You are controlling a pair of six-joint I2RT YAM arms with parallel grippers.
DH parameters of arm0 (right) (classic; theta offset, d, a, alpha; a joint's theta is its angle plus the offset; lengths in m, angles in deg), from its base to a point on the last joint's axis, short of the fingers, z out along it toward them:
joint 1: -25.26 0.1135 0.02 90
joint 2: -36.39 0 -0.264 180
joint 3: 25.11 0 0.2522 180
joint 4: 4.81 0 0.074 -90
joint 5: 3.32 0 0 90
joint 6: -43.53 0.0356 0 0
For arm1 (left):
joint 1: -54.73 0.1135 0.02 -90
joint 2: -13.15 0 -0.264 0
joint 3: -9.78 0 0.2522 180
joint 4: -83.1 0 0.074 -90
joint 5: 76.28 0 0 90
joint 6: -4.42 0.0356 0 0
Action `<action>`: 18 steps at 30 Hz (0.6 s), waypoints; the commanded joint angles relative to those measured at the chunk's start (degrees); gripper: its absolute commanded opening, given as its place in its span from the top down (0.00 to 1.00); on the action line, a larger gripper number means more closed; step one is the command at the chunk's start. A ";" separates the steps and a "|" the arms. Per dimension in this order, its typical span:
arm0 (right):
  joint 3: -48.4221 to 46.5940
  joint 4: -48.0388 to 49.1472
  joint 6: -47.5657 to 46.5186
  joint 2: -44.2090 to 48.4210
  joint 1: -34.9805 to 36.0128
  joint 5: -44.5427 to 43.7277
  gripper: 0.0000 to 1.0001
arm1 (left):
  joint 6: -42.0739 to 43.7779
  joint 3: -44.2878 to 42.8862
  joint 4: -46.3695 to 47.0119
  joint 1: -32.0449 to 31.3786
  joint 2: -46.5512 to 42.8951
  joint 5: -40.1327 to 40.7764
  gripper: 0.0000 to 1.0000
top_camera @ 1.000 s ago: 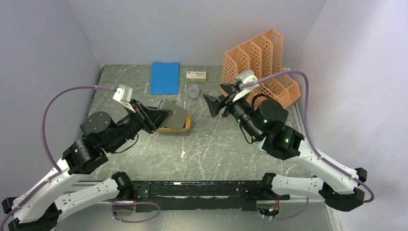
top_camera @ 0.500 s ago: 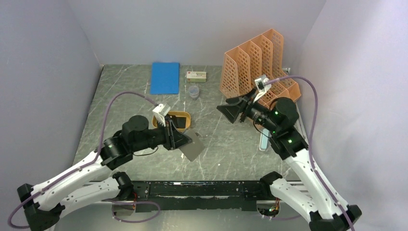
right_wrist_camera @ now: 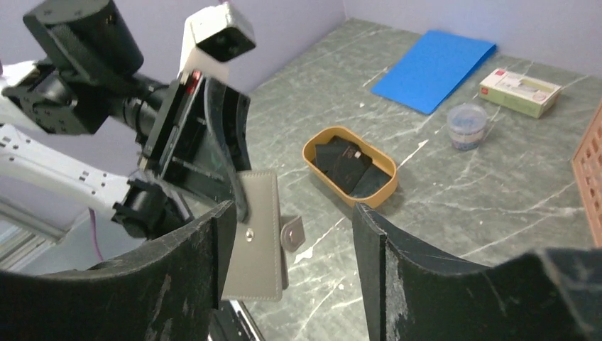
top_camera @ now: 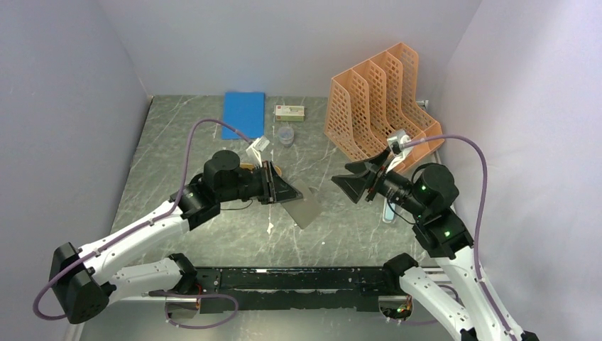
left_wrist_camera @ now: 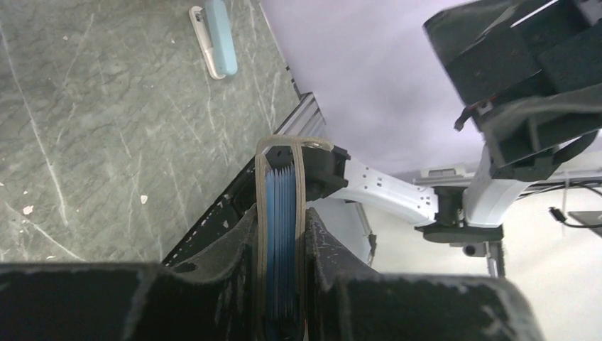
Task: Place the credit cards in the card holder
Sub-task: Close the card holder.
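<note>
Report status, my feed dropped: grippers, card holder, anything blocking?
Left gripper shut on the card holder, held in the air. Right gripper open, empty, facing it. Credit cards in the orange tray. Nothing else between the grippers.

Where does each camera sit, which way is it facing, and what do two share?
Top external: above and behind, looking down at the table; left arm and right arm show.
Left wrist: looks along the clamped card holder toward the right pincer; own fingers show.
Right wrist: faces the left pincer, card holder and tray of credit cards; own fingers show.
Shared: all three show the card holder.
</note>
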 commanded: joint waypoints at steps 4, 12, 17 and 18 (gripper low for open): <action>-2.30 -4.51 -2.95 -2.47 1.01 4.27 0.40 | -1.33 -1.31 0.58 1.29 -1.97 -3.91 0.95; -6.93 -8.84 -6.18 -9.73 5.33 3.49 0.46 | 3.28 -2.89 -8.01 1.30 -5.27 -0.57 0.95; -9.67 -13.08 -8.93 -13.59 10.77 1.17 0.51 | 3.04 -3.05 -10.21 1.30 -6.19 0.87 0.95; -9.62 -13.13 -9.03 -14.09 12.13 0.73 0.51 | 2.71 -3.03 -10.49 1.30 -6.11 0.91 0.95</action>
